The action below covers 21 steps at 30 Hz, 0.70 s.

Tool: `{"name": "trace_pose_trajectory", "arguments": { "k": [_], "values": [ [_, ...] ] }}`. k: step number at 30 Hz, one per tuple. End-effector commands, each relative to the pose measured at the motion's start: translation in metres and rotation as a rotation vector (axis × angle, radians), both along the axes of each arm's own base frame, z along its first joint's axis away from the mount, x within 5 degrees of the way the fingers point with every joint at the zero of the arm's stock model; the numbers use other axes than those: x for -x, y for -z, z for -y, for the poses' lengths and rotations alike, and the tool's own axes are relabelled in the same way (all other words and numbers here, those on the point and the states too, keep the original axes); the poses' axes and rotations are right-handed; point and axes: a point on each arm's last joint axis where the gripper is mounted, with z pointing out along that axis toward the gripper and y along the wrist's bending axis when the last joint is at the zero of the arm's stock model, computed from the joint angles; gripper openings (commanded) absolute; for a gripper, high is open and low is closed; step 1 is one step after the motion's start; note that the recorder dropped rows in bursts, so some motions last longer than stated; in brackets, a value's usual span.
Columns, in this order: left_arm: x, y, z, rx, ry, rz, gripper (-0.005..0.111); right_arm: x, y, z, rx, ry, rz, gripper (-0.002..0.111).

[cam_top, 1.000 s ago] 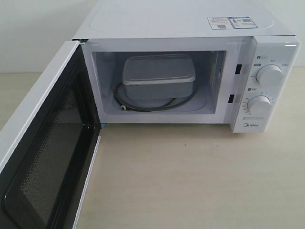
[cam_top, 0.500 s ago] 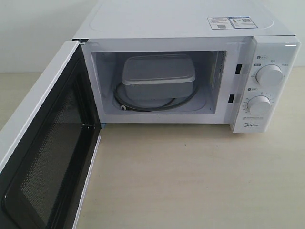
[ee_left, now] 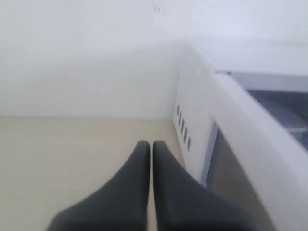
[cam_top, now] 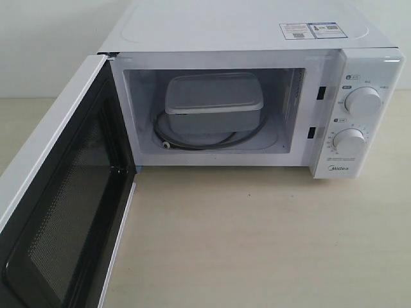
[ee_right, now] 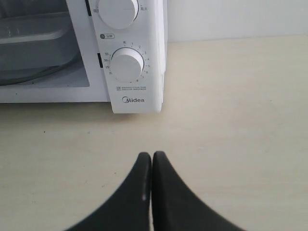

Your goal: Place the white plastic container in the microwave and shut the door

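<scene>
The container (cam_top: 213, 102) is already placed inside the microwave (cam_top: 192, 25), so only the door (cam_top: 61, 205), seen swung wide open, is left to be shut, with the left gripper (ee_left: 151, 149) and right gripper (ee_right: 152, 159) both pressed together, empty.

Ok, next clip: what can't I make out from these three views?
Exterior view: the door is cut off by the left and bottom edges, handle unseen; the stickers are too small to read.
Left wrist view: blurred; the inside of the microwave is mostly hidden behind the door's rim.
Right wrist view: the white plastic container and upper dial are cut off by the left and top edges.
</scene>
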Motion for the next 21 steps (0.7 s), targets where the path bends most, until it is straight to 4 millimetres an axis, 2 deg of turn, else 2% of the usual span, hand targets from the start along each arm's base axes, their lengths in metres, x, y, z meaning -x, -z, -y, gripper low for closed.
{"name": "trace_pose_trajectory", "arguments": {
  "k": [1, 5, 8, 14, 21],
  "values": [
    [0.022, -0.035, 0.005, 0.038, 0.033, 0.017, 0.004, 0.0, -0.001, 0.0, 0.0, 0.007, 0.009, 0.0],
    [0.046, -0.051, 0.009, 0.025, 0.059, -0.1, 0.004, 0.0, -0.001, 0.0, 0.0, 0.007, 0.009, 0.0],
    [0.053, -0.057, 0.01, 0.022, 0.063, -0.099, 0.004, 0.0, -0.001, 0.001, 0.006, 0.007, 0.008, 0.0],
    [0.052, -0.072, 0.013, 0.064, 0.089, 0.061, 0.004, 0.0, -0.001, 0.001, 0.006, 0.007, 0.008, 0.0],
    [0.061, -0.111, 0.011, 0.2, 0.112, 0.508, 0.004, 0.0, -0.001, 0.001, 0.006, 0.007, 0.008, 0.0]
  ]
}}
